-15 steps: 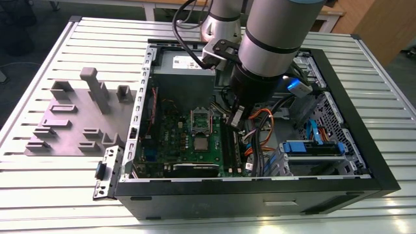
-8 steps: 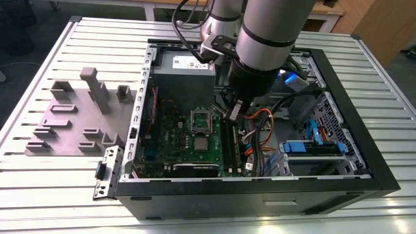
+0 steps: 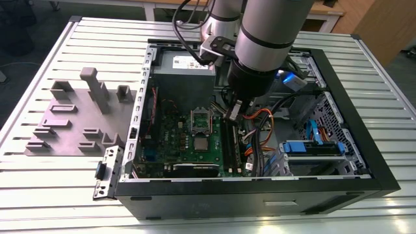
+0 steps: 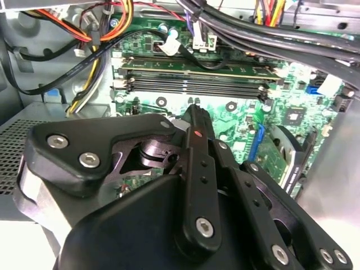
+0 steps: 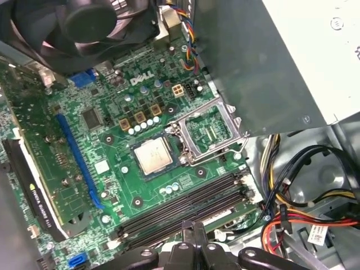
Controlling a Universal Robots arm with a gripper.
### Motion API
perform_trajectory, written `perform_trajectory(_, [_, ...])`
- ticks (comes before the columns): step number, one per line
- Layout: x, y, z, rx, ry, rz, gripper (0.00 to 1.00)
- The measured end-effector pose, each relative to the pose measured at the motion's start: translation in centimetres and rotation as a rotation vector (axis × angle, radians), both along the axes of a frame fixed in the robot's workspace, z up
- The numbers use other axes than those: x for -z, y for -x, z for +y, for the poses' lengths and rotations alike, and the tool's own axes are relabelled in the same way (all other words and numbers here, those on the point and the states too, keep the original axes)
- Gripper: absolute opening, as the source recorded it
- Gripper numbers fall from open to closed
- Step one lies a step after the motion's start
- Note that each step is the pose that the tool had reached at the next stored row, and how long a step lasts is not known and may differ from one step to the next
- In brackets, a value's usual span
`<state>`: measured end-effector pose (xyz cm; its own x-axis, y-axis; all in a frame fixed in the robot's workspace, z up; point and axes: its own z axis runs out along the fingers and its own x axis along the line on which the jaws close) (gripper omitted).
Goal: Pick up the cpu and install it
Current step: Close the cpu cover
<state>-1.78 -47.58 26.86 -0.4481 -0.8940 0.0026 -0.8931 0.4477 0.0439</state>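
2 black fingers (image 4: 194,121) of the gripper (image 3: 232,113) sit pressed together with nothing between them, hanging over the memory slots (image 5: 185,211) beside the socket. The chip (image 5: 153,156) lies flat and square in its seat on the green board (image 5: 112,121), with the metal frame (image 5: 207,130) swung open next to it, probably so the seat stays reachable from above. From the exterior view the chip (image 3: 202,144) sits well apart from the gripper, lower on the board inside the black case (image 3: 383,180). Its pale rim shows in the first wrist view; in the second wrist view the gripper's body covers that spot.
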Motion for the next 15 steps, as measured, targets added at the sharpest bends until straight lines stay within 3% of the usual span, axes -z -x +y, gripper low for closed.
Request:
perform_trajectory(2, [0.09, -0.01, 0.03, 0.000, -0.0193, 0.0001, 0.11])
perform_trajectory(5, [0.18, 0.00, 0.06, 0.000, -0.0593, 0.0002, 0.11])
perform_trajectory(6, [0.23, 0.00, 0.07, 0.001, -0.0641, 0.0006, 0.11])
perform_trajectory(11, [0.76, 0.00, 0.35, 0.005, -0.0658, 0.0149, 0.11])
perform_trajectory(15, [0.89, 0.00, 0.40, 0.005, -0.0658, 0.0177, 0.11])
